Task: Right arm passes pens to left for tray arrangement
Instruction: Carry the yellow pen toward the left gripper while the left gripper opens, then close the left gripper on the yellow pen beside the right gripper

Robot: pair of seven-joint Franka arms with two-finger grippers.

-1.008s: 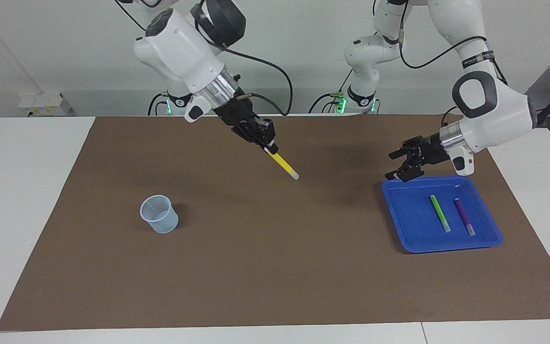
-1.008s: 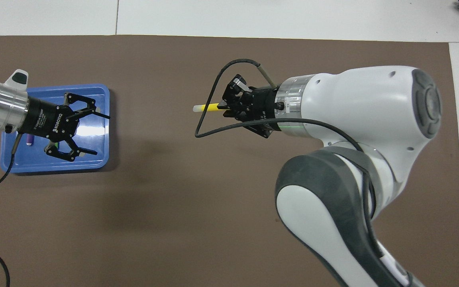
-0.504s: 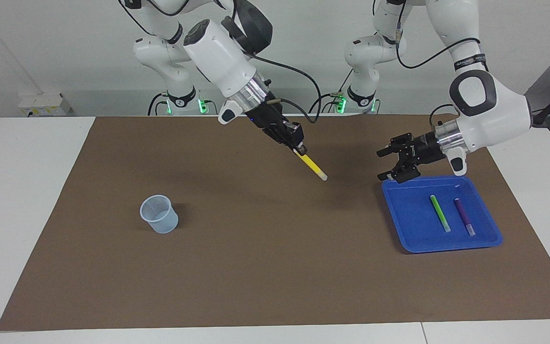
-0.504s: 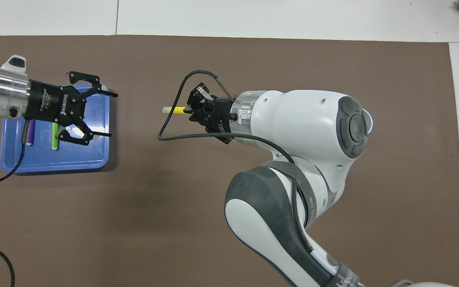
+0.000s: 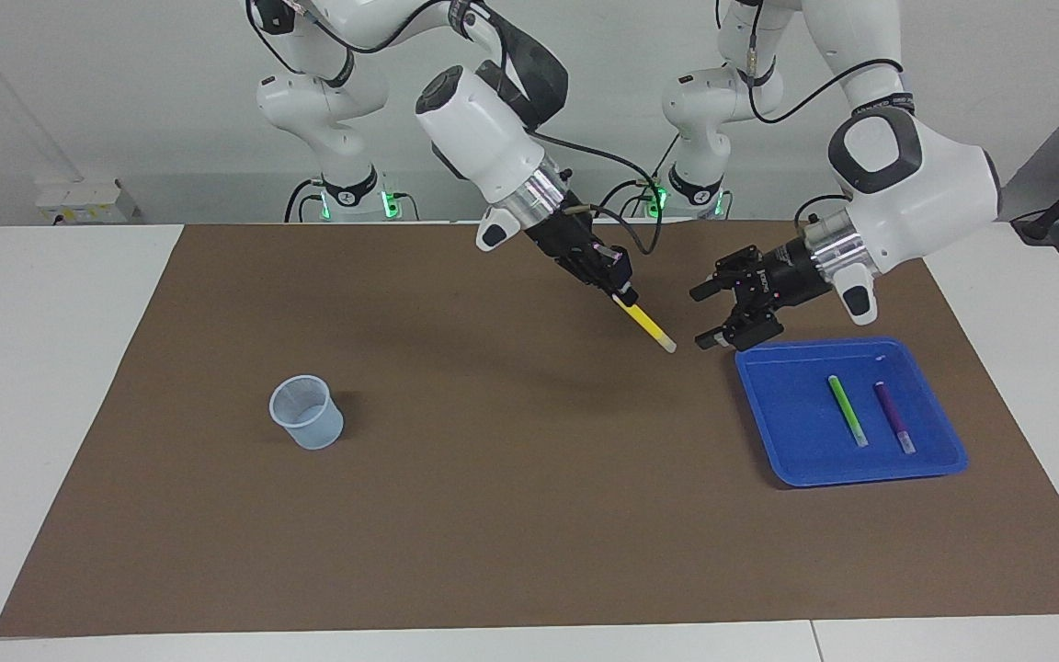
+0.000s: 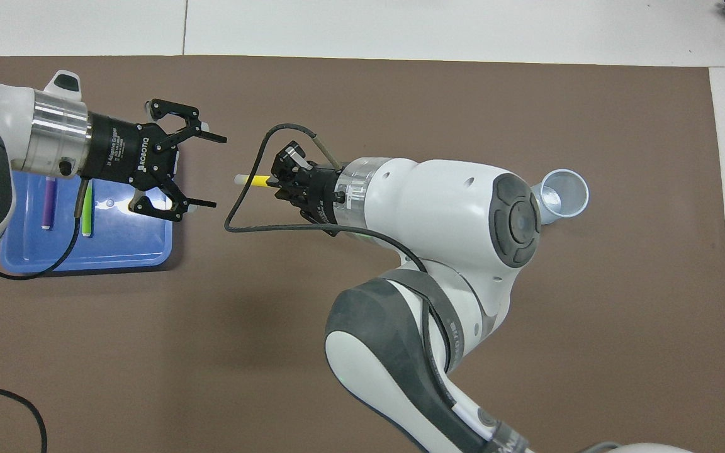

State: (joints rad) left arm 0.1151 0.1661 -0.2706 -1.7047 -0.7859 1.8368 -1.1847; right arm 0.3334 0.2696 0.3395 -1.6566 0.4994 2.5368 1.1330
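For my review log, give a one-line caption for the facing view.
Right gripper offers slim yellow marker pen to open left gripper beside shallow blue plastic tray.

I see two pens [image 5: 870,418] lying side by side in the tray [image 5: 787,441] at the left arm's end; cup [image 5: 306,412] well apart, toward the right arm's end.

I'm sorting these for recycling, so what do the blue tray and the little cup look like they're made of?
Blue tray: likely moulded plastic, glossy, with a light glare on its floor and rounded rim corners. Cup: probably thin translucent plastic, pale blue, with the brown mat faintly showing through.
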